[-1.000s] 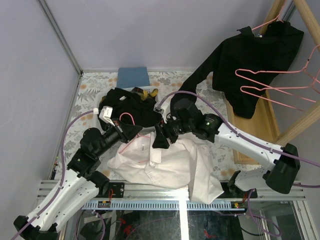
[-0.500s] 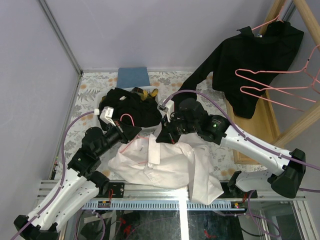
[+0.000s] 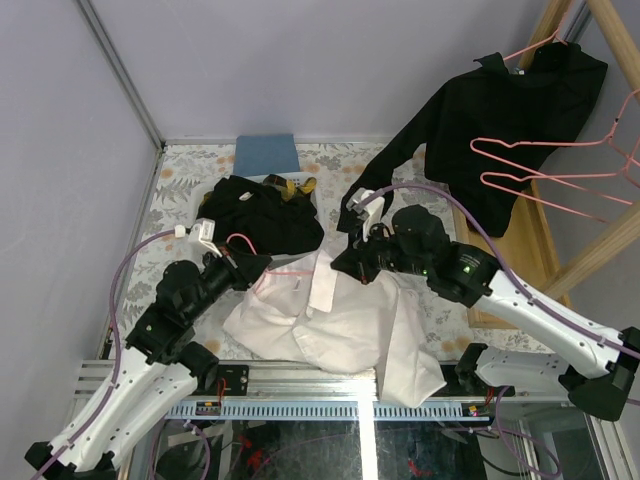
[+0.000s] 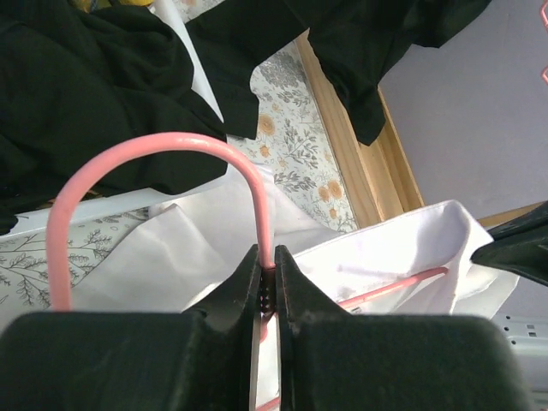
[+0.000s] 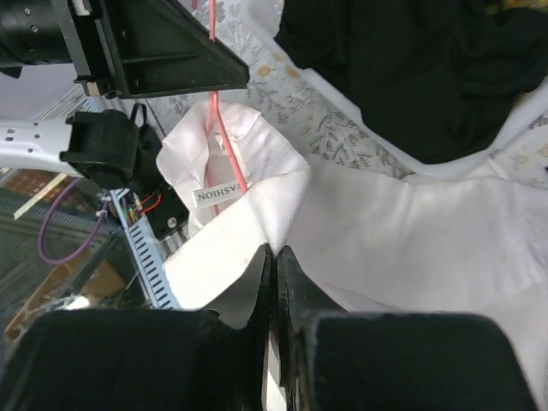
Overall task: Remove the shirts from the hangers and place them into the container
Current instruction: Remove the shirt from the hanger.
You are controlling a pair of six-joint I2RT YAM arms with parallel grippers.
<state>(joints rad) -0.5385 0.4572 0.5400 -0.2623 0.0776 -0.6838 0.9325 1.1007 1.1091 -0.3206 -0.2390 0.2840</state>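
Note:
A white shirt (image 3: 340, 325) lies crumpled at the table's near middle with a pink hanger (image 4: 154, 141) still inside its collar. My left gripper (image 4: 266, 257) is shut on the neck of that hanger's hook (image 3: 238, 242), at the shirt's left edge. My right gripper (image 5: 274, 253) is shut on a fold of the white shirt (image 5: 411, 231) near the collar; in the top view it (image 3: 342, 264) sits at the shirt's upper right. The container (image 5: 514, 128) shows only its white rim, with black shirts (image 3: 262, 212) and a bit of yellow plaid (image 3: 298, 186) piled in it.
Another black shirt (image 3: 510, 110) hangs on a pink hanger at the back right, with bare pink hangers (image 3: 560, 175) beside it on a wooden rack (image 3: 600, 250). A long wooden tray (image 3: 520, 260) lies below. A folded blue cloth (image 3: 266, 153) sits at the back.
My right gripper closed on the white shirt and drew it to the right. My left gripper pulled back to the left with the hanger hook, spreading the collar.

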